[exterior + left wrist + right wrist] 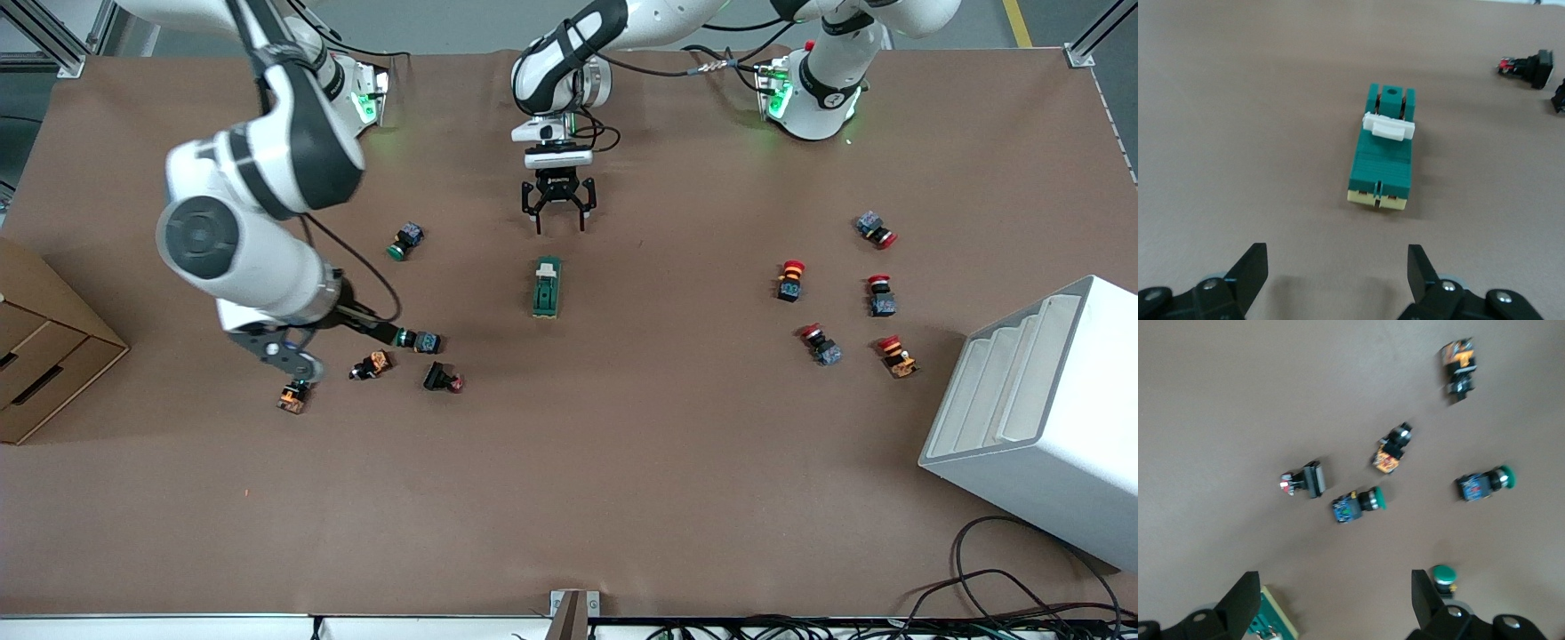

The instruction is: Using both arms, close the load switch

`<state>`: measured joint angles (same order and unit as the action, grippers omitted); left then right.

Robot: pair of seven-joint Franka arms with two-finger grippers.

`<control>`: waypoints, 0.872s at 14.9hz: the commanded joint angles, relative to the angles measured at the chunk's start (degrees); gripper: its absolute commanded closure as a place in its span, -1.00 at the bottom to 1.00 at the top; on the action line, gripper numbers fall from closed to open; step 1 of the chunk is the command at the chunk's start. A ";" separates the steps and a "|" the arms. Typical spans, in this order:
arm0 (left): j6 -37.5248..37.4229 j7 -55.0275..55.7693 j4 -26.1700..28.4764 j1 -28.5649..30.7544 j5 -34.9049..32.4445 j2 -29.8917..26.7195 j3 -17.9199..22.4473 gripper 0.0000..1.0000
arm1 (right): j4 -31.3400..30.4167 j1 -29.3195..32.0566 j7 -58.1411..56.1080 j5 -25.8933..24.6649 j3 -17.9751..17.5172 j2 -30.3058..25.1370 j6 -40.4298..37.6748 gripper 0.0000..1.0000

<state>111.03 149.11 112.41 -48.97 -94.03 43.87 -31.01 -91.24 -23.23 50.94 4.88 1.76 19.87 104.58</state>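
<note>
Since both grippers are spread wide and empty, the left gripper [558, 220] should drop squarely over the load switch [546, 286] while the right gripper [284, 356], over the pushbuttons [427, 342] toward the right arm's end, comes across.

Even, bright overhead light falls on the brown counter [622, 462], casting only soft, short shadows beside the load switch [546, 287] and under the right arm [258, 222]. Green glow from the arm bases tints the counter beside them. The right wrist view is motion-blurred, smearing the pushbuttons [1358, 505], while the left wrist view is sharper, slightly soft at its edges.
</note>
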 commanded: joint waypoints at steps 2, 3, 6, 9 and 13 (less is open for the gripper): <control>-3.44 0.21 -1.14 -0.51 -6.85 2.79 1.12 -0.86 | -2.26 -3.31 5.21 2.67 0.52 2.37 3.59 -1.00; -4.14 0.30 -1.23 -0.86 -8.35 3.41 1.65 -0.91 | -4.27 -4.10 7.92 3.38 0.52 2.37 6.74 -1.00; -4.15 0.12 -1.41 -1.12 -11.17 3.77 2.79 -0.93 | -10.51 -8.66 15.40 3.56 0.52 2.54 15.80 -1.00; -4.24 -0.23 -3.77 -1.83 -11.88 4.73 3.50 -0.94 | -13.08 -13.67 18.06 7.58 0.44 4.47 20.39 -1.00; -4.24 -3.38 -5.71 -1.74 -11.53 5.44 3.68 -0.96 | -17.90 -19.74 23.06 10.86 0.52 5.10 30.39 -1.00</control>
<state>107.75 147.63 108.83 -49.82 -104.97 48.14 -27.93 -105.19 -40.30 71.49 14.24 1.64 25.94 130.30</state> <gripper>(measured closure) 0.013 0.000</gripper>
